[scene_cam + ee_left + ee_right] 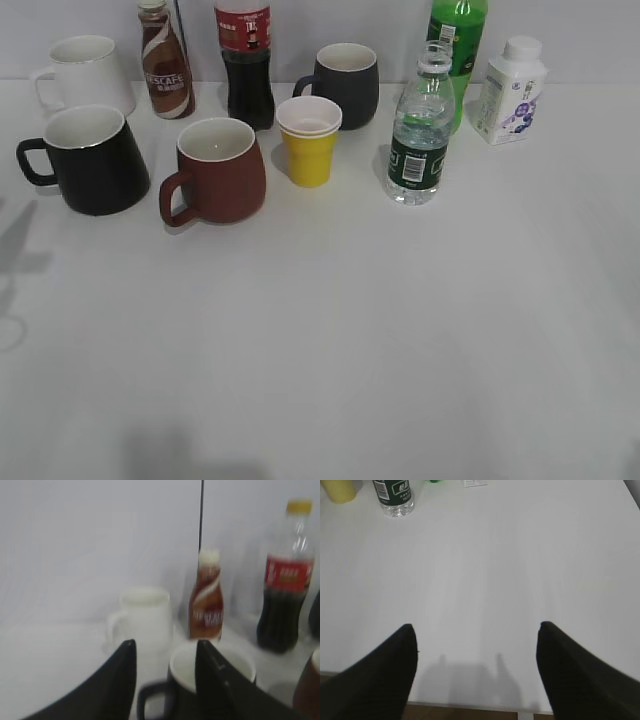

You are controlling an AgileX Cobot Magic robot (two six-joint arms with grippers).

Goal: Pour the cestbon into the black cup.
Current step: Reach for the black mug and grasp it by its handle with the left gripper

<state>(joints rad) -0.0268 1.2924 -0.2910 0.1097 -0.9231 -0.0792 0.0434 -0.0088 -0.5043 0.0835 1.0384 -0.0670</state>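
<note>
Exterior view: the cestbon (pixel 419 140) was seen upright at the right of the group on the white table (pixel 350 340), a clear ribbed bottle with a dark green label and barcode, cap on, just in front of a bright green bottle (pixel 458 40). The black cup (pixel 90 158) was seen at the far left, glossy, white inside, handle to the left, beside a brown-red mug (pixel 218 170). The left gripper (pixel 165 650) was part open and moving, still short of the black cup. The right gripper (pixel 476 630) was held wide open above bare table, well apart from the cestbon.
</note>
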